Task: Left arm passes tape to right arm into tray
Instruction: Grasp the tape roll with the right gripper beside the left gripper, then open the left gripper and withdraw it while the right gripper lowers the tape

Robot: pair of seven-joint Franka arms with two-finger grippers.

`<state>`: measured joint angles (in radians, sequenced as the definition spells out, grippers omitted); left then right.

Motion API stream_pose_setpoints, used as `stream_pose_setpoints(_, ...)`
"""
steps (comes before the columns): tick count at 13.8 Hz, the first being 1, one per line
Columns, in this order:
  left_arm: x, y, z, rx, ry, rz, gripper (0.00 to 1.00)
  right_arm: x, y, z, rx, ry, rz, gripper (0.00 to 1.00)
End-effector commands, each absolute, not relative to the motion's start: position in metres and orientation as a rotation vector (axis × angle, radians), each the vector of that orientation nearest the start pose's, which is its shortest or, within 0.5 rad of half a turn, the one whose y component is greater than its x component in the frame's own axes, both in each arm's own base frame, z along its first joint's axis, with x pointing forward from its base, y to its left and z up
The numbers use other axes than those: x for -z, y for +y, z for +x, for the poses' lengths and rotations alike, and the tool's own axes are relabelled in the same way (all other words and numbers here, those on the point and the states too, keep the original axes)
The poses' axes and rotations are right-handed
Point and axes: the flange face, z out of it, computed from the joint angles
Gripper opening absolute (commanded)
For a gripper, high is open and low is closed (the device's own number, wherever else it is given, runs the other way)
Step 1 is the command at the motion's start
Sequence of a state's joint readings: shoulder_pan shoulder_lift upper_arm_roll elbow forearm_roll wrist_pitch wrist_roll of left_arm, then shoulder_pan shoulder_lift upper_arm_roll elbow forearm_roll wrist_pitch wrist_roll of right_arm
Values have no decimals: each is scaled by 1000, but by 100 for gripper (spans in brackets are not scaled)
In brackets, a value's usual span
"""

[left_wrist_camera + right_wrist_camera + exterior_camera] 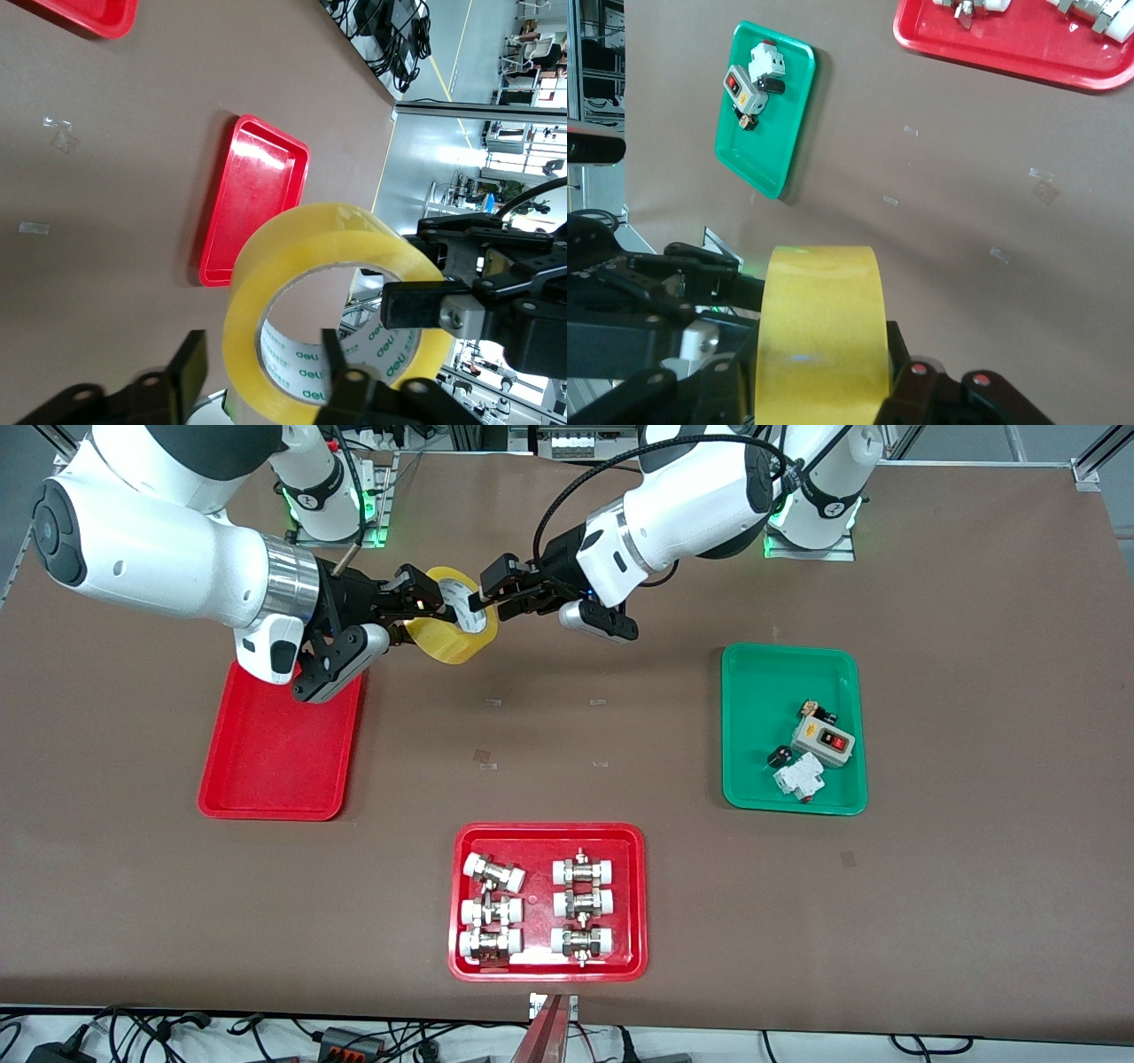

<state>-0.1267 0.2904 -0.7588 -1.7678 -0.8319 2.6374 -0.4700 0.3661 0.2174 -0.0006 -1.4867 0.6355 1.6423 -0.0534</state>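
Observation:
The yellow tape (pixel 454 643) hangs in the air between both grippers, over bare table beside the empty red tray (pixel 275 771). My right gripper (pixel 423 602) is shut on the tape across its width; its fingers press both flat faces in the right wrist view (pixel 819 381). My left gripper (pixel 493 595) is open. In the left wrist view (pixel 261 372) its fingers straddle the roll's wall, one inside the printed core and one outside with a gap. The tape (pixel 310 230) and tray (pixel 252 190) show there too, with the right gripper (pixel 425 305) on the roll's rim.
A red tray (pixel 549 830) with white-capped metal fittings lies nearest the front camera. A green tray (pixel 753 691) with a switch box and small parts lies toward the left arm's end. Bits of clear tape mark the table's middle.

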Motion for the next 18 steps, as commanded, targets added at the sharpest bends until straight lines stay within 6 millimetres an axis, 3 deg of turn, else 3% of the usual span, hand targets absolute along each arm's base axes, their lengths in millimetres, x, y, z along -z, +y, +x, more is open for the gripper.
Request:
stream_pose_setpoints(1, -500, -461, 481, 59, 344, 2147, 90, -569, 276, 562, -205, -428, -2481, 33)
stream_pose_setpoints(4, -489, -399, 499, 63, 352, 2276, 91, -564, 251, 573, -201, -387, -2488, 33)
stream_pose_setpoints(6, -489, -359, 515, 75, 312, 2395, 93, -547, 229, 586, -236, -326, -2496, 33)
stream_pose_setpoints(8, -489, -315, 529, 69, 295, 2516, 97, -511, 180, 605, -327, -218, -2499, 33)
stream_pose_setpoints(10, -490, -268, 537, 47, 282, 2684, 99, -473, 114, 624, -405, -89, -2482, 33)
stream_pose_setpoints(13, -500, -220, 539, -16, 318, 2893, 99, -408, 21, 638, -486, 10, -2417, 33)
stream_pose_setpoints(15, -498, -203, 543, -49, 309, 2974, 100, -376, -25, 638, -504, 29, -2376, 33)
stream_pose_setpoints(18, -502, -183, 549, -75, 291, 3036, 100, -331, -69, 638, -503, 51, -2328, 33)
